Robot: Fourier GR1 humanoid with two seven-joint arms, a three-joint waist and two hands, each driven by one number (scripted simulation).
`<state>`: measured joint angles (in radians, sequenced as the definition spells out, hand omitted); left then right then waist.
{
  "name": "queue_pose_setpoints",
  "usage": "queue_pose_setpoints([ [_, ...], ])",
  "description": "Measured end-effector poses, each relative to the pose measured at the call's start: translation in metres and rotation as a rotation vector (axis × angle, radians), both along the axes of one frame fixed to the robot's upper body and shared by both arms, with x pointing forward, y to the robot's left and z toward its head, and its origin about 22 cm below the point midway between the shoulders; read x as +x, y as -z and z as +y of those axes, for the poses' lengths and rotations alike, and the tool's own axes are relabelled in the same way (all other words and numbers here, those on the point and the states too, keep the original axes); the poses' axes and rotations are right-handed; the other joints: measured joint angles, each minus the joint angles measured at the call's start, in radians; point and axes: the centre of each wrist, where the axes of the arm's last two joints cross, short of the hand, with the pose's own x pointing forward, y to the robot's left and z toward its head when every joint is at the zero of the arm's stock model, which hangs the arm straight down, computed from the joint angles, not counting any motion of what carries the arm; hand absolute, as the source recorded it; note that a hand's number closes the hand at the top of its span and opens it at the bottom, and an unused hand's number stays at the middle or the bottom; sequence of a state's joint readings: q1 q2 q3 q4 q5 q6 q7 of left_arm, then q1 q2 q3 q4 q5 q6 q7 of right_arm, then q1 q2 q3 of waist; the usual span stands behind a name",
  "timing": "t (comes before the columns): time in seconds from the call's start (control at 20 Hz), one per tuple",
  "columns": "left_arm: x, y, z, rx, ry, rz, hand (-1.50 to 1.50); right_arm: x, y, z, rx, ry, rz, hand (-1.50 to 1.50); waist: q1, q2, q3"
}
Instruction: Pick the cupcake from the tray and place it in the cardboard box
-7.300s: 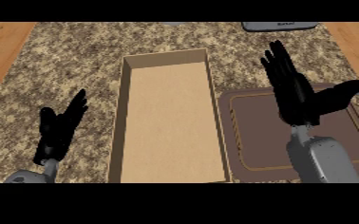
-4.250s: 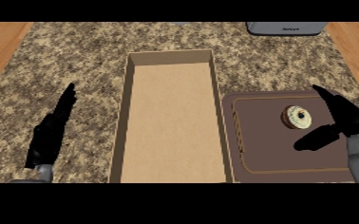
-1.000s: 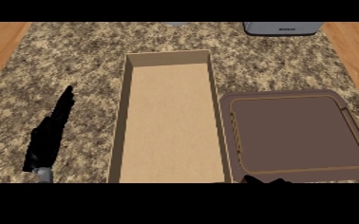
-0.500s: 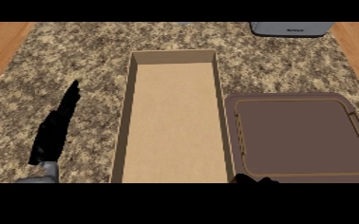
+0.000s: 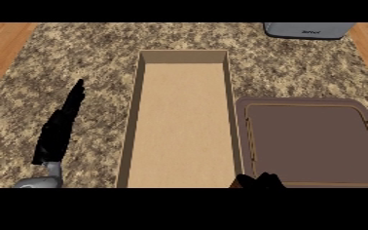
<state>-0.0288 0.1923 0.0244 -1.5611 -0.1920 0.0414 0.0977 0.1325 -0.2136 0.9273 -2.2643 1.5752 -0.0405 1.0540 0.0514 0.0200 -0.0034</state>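
Speckled brown stone bench (image 5: 86, 53) with wooden floor at the edges. Long tan cardboard box (image 5: 134, 126) in the middle, nothing inside. Dark brown flat tray (image 5: 302, 143) just beside it on the right, bare too. Only a brown bit of cupcake in view, at bottom edge beside the right fingers. Probably soft, light, easy to squash; best held low round the paper cup. Left hand (image 5: 59, 129) resting, fingers straight. Right hand (image 5: 259, 181) only peeking at bottom edge, cannot tell its hold.
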Motion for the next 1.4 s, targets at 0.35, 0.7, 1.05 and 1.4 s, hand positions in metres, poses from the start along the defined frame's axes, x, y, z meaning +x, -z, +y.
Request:
queue_pose_setpoints([
  [0.35, 0.005, -0.002, -0.003, -0.001, 0.021, -0.011, 0.0, 0.028, 0.001, 0.004, 0.1, 0.013, 0.076, 1.5, 0.019, 0.008, 0.0],
  [0.7, 0.006, -0.001, -0.009, -0.003, 0.032, -0.007, 0.0, 0.106, 0.009, 0.022, 0.179, 0.1, 0.142, -1.5, 0.031, 0.006, 0.002],
  [1.05, 0.007, 0.002, -0.009, -0.005, 0.03, 0.008, 0.0, 0.178, 0.011, 0.037, 0.255, 0.112, 0.145, -1.5, 0.024, -0.001, 0.004],
  [1.4, 0.005, 0.005, -0.004, -0.003, 0.003, 0.014, 0.0, 0.206, 0.0, 0.033, 0.451, 0.152, -0.112, -1.5, 0.002, -0.01, 0.004],
])
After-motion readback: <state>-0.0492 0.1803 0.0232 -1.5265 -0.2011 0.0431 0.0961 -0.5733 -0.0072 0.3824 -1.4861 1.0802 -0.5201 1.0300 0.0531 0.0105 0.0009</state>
